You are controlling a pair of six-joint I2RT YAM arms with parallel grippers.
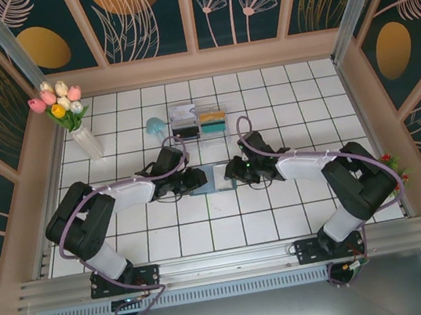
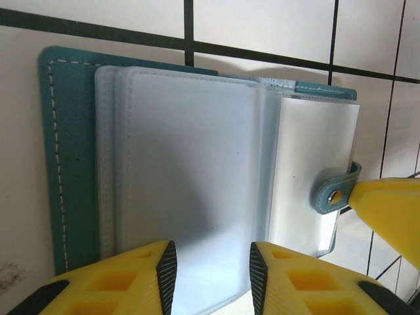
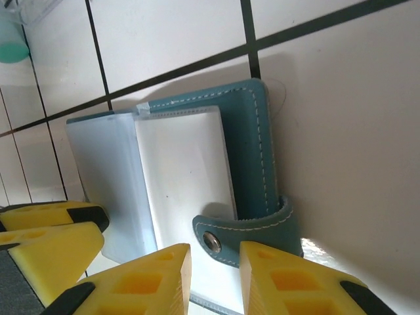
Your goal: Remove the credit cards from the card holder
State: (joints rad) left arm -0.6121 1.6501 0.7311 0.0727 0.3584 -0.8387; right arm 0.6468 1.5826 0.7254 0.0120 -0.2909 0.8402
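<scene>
The left fingers [image 2: 125, 279] stand a little apart over the left edge of the holder's clear sleeves [image 2: 190, 170], clamping nothing. The holder [image 1: 215, 179] lies open mid-tabletop [image 1: 207, 237], between the arms. The right fingers [image 3: 289, 282] are likewise parted, at its snap strap [image 3: 259, 226].

From above, the left arm [image 1: 125, 195] and the right arm [image 1: 307, 165] are each bent at the elbow and reach inward, their wrists nearly meeting at the centre of the frame. The left arm's jaws stand parted, yellow fingers [image 2: 141, 279] along the bottom edge. The right arm's jaws are also parted, fingers [image 3: 147, 282] at the lower edge.
</scene>
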